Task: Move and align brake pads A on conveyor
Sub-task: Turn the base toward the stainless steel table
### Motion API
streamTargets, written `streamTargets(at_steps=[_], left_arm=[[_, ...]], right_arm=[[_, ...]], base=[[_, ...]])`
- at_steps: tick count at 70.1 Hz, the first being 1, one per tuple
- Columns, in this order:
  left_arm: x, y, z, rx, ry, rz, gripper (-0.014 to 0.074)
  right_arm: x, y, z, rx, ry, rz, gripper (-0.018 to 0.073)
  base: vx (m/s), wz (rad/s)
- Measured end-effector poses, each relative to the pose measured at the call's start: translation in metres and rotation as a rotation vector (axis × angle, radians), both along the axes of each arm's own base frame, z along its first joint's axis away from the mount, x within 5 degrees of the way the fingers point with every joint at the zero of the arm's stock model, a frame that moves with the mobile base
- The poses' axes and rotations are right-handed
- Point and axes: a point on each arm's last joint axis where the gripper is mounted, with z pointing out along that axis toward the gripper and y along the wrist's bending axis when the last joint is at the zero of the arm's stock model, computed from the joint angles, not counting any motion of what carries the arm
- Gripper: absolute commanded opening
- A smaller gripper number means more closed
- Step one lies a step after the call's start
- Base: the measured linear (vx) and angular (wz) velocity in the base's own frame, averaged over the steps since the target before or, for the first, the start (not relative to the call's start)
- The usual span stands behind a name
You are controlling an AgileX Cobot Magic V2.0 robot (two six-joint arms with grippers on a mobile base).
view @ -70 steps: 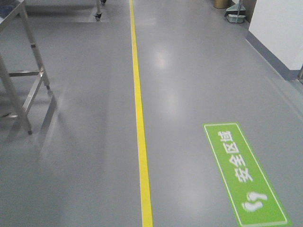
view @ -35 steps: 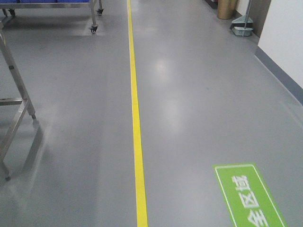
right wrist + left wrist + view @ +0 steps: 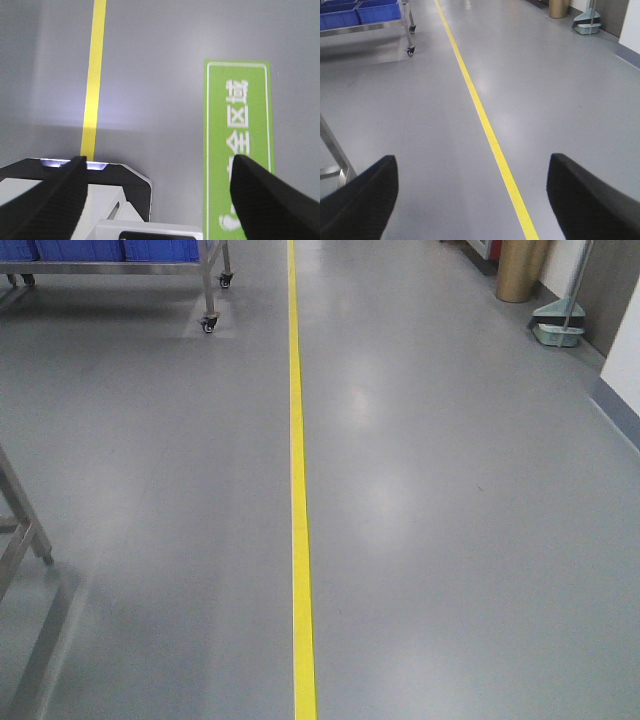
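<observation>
- Left gripper (image 3: 472,167): only two matte black, rounded fingers (image 3: 362,200) show, both cut off by the lower frame edge. They are spread wide with bare floor between them, nothing pinched.
- Right gripper (image 3: 157,167): same black fingers (image 3: 260,195), also cropped at the bottom. Spread wide, pointing down at the floor, nothing held.
- Below the right gripper: part of a white-and-black machine body (image 3: 107,187) with a rounded corner and a small lit strip on its top edge. The rest is out of frame.
- Green floor sign (image 3: 239,140), to the right of that body: flat rectangle with a white border, white characters and a footprint mark. A finger partly covers it.
- Brake pads and conveyor: in none of the views, so cannot tell where they lie.
- Steel frame (image 3: 33,530), near left: brushed metal leg and braces, only the lower part in frame.
- Floor (image 3: 450,540): smooth grey, slightly glossy, with soft patches of reflected light.
- Yellow line (image 3: 300,500): narrow and straight, running from near to far.
- Far left: steel cart (image 3: 120,268) on small casters, with blue plastic bins (image 3: 110,248) on its shelf, tops cropped.
- Far right: tan cylinder (image 3: 523,270), top cut off. Beside it is a pale green dustpan (image 3: 558,332) with an upright handle.
- Right edge: white wall (image 3: 625,345) with grey skirting.
</observation>
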Motion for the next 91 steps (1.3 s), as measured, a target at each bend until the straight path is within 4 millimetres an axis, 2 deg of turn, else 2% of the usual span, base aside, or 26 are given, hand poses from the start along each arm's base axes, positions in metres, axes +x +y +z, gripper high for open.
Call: streamTargets(at_steps=[47,91], left_arm=[[0.0000,0.0000,0.0000,0.000,0.000,0.000,0.0586],[0.0000,0.0000,0.0000,0.000,0.000,0.000,0.0586]], right_arm=[[0.0000,0.0000,0.0000,0.000,0.000,0.000,0.0565],[0.0000,0.0000,0.0000,0.000,0.000,0.000,0.0565]], base=[[0.74,0.05],[0.53,0.07]])
